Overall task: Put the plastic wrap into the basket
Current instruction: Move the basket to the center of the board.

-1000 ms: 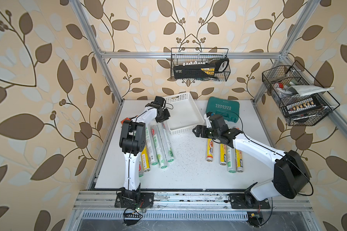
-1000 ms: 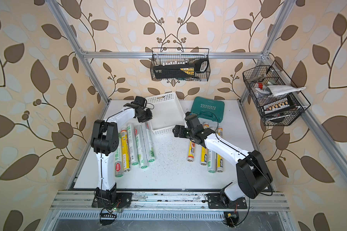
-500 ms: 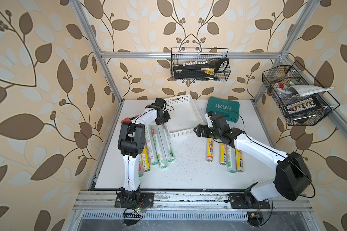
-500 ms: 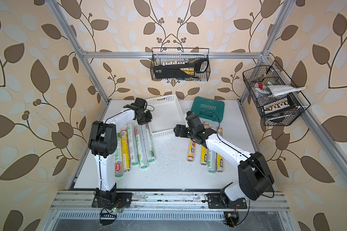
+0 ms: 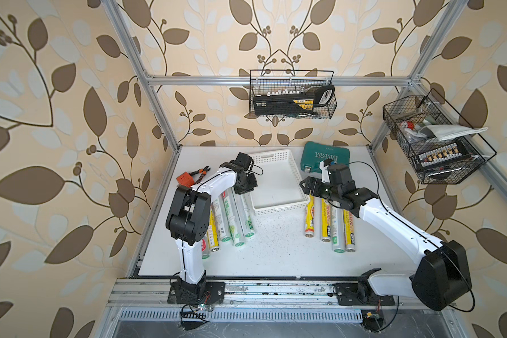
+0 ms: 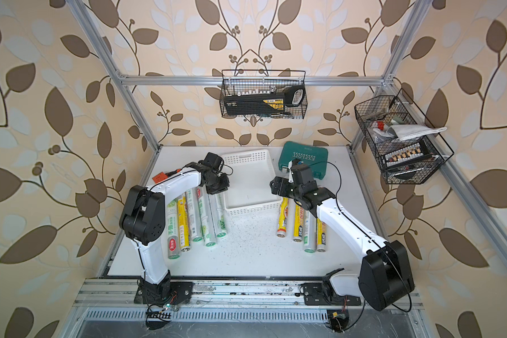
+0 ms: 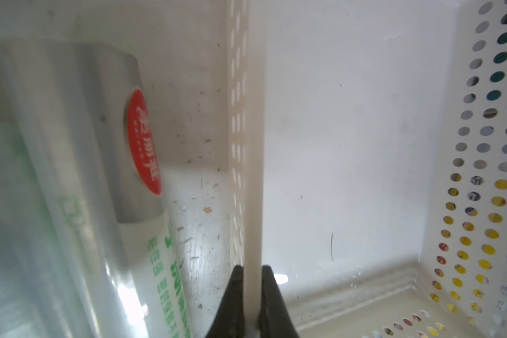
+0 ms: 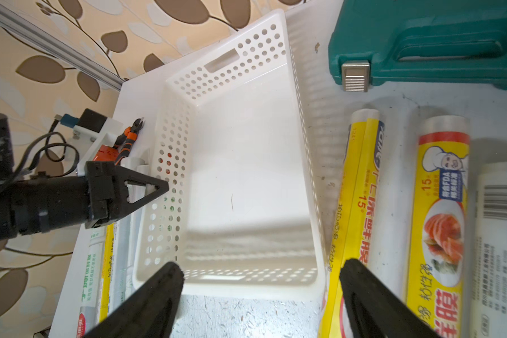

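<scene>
The left end effector (image 7: 252, 282) pinches the basket (image 5: 278, 206) by the rim of its left wall. The right end effector (image 8: 262, 267) hangs with its jaws spread over the basket's near right corner, holding nothing. The basket sits toward the far side of the worktop (image 5: 275, 254) and is empty. Five rolls of plastic wrap (image 5: 231, 216) lie just left of it and four more rolls (image 5: 328, 222) just right, all on the worktop. I judge that loading has not begun and all nine remain.

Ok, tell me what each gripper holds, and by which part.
The left gripper pinches the basket by the rim of one long side wall. The right gripper is open, holding nothing.
</scene>
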You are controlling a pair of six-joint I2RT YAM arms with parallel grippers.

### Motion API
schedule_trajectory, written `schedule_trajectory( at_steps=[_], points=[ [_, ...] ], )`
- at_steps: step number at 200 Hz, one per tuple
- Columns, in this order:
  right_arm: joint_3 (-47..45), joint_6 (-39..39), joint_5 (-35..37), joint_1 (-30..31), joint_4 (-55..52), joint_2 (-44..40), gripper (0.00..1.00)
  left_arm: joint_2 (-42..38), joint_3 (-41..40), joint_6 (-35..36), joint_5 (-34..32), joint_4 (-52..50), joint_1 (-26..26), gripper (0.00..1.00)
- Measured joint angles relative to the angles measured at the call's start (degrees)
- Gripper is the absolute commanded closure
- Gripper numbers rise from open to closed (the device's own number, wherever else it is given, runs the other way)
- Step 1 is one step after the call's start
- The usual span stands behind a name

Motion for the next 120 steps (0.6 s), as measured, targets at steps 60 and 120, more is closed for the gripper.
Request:
schedule_trajectory(
  at_steps=[60,120],
  points=[
    [-0.83,-0.79,-2.03,-3.08,-3.26,-1.33,0.17,-8.79,-11.06,-0.94,-0.98,0.39,-4.50,0.90],
    [-0.87,-2.69,-2.91,-5.11,-6.21,-0.52,0.25,-16.37,-18.93,-0.98,-1.01,0.70,-6.23,0.89]
  ],
)
